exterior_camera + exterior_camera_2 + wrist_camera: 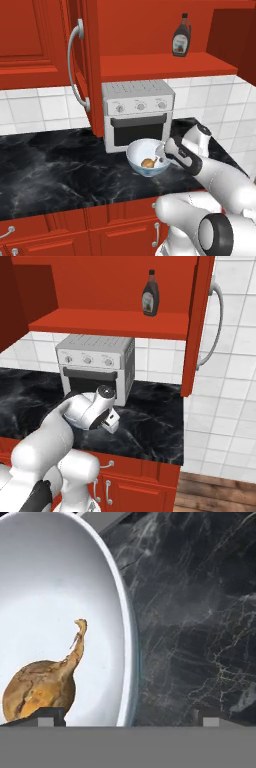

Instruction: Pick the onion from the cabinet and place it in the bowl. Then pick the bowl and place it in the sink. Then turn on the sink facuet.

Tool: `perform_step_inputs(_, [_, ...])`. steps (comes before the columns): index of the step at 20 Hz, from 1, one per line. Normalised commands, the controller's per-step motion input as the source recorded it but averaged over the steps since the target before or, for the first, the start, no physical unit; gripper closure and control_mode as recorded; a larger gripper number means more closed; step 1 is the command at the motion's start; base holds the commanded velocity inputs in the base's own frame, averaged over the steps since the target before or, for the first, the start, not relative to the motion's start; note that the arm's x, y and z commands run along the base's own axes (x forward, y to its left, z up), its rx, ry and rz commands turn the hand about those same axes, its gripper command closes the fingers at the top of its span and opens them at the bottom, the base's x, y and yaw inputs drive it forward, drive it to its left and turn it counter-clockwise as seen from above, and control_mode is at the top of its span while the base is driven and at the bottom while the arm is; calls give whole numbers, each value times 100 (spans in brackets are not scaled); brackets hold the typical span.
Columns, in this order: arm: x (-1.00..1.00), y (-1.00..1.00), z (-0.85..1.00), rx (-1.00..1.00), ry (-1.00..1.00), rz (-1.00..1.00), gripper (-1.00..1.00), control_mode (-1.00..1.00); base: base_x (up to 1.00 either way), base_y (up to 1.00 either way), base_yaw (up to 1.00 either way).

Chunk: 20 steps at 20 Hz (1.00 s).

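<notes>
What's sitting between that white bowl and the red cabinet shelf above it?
In the left base view, a silver toaster oven stands on the black counter just behind the bowl, directly under the shelf.

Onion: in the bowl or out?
In. The onion lies on the bowl's white inside, stem up; open fingers straddle the rim.

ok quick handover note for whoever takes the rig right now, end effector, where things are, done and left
End effector: open, empty, straddling the bowl's right rim.
Onion: lying inside the bowl.
Bowl: on the black marble counter, in front of the toaster oven.
Cabinet: door open; a brown bottle on its shelf.
Done: onion in bowl.
Left: grip the bowl, carry it to the sink, turn on the faucet.
</notes>
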Motion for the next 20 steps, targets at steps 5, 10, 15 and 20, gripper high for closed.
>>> perform_step_inputs(5, [1,0,-26,4,0,0,100,-100,0,0,0])
perform_step_inputs(10, [-1,1,-19,7,1,0,100,-100,0,0,0])
perform_step_inputs(15, [-1,7,-15,7,11,0,100,-100,0,0,0])
perform_step_inputs(20, [-59,1,21,0,-10,0,100,-100,0,0,0])
